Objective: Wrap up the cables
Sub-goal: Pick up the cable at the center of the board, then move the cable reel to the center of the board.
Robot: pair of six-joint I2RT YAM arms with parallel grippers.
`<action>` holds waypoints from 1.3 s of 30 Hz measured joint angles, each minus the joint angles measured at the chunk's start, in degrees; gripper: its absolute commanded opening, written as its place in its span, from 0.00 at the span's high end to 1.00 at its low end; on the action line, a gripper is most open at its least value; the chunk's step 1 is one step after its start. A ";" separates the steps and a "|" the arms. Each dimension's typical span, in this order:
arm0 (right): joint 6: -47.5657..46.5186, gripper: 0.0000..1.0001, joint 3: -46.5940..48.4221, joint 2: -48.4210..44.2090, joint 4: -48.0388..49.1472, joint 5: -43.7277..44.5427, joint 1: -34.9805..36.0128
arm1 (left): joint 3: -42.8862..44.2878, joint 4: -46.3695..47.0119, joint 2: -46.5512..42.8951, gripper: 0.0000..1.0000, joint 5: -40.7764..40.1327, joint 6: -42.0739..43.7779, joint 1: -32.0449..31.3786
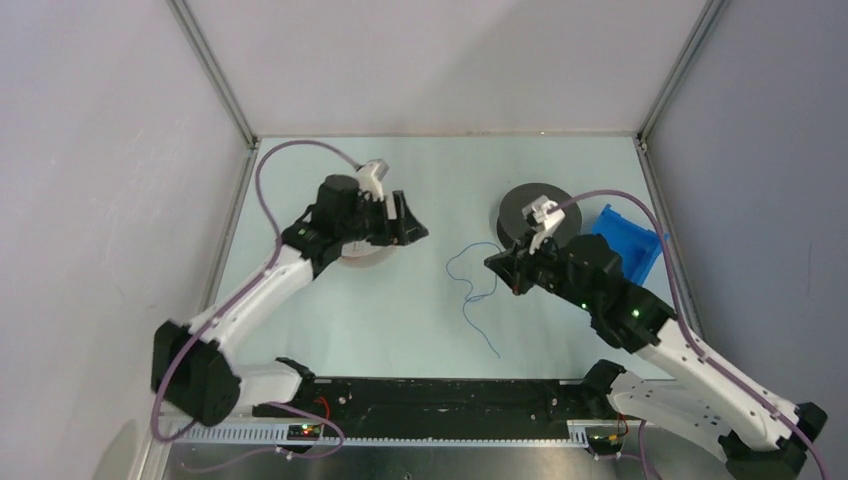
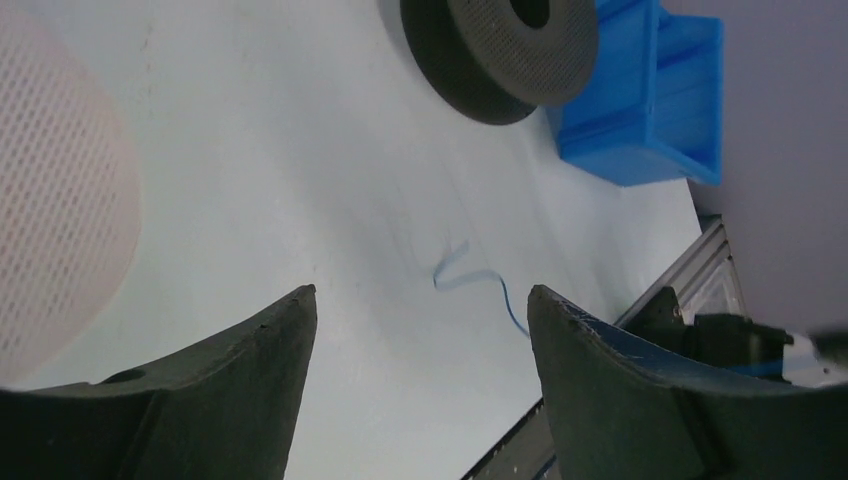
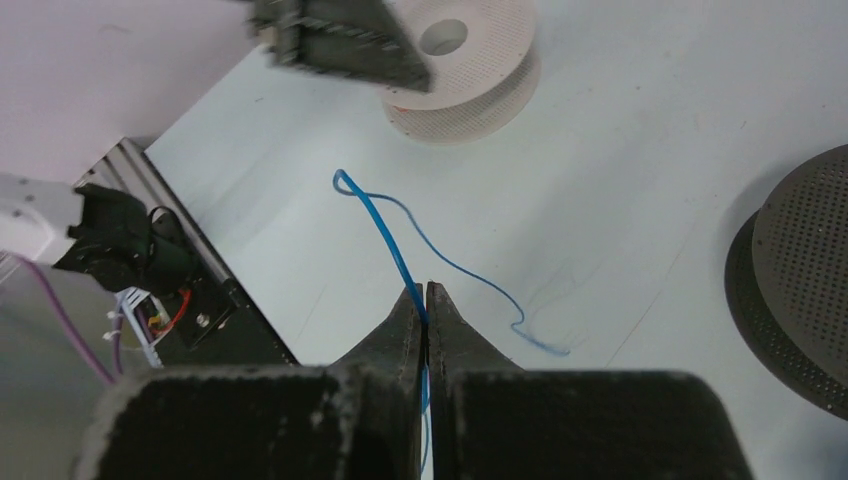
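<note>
A thin blue cable (image 1: 468,287) lies in loose curls on the table between the two arms. My right gripper (image 3: 427,290) is shut on one strand of the blue cable (image 3: 398,248), which runs up between its closed fingertips and loops away to the left. In the top view the right gripper (image 1: 493,264) sits at the cable's right side. My left gripper (image 2: 420,292) is open with nothing between its fingers; the cable's end (image 2: 470,277) lies on the table beyond them. In the top view the left gripper (image 1: 413,230) hovers by the white spool (image 1: 362,256).
A dark grey flanged spool (image 1: 528,208) stands at the back right, with a blue bin (image 1: 632,244) just right of it. The white perforated spool (image 3: 468,58) sits left of centre. Aluminium frame rails and grey walls border the table.
</note>
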 measured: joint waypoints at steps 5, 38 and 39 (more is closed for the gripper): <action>0.13 1.00 -4.33 -9.55 -1.88 0.31 1.68 | 12.50 1.62 15.45 0.23 -1.25 0.00 -4.00; 3.10 1.00 -6.80 -18.36 -10.91 2.73 2.14 | 43.30 31.61 70.49 0.74 19.08 -23.08 -9.11; 3.10 1.00 -6.80 -18.14 -10.97 2.82 2.14 | 43.30 32.54 70.49 0.79 19.54 -23.45 -9.11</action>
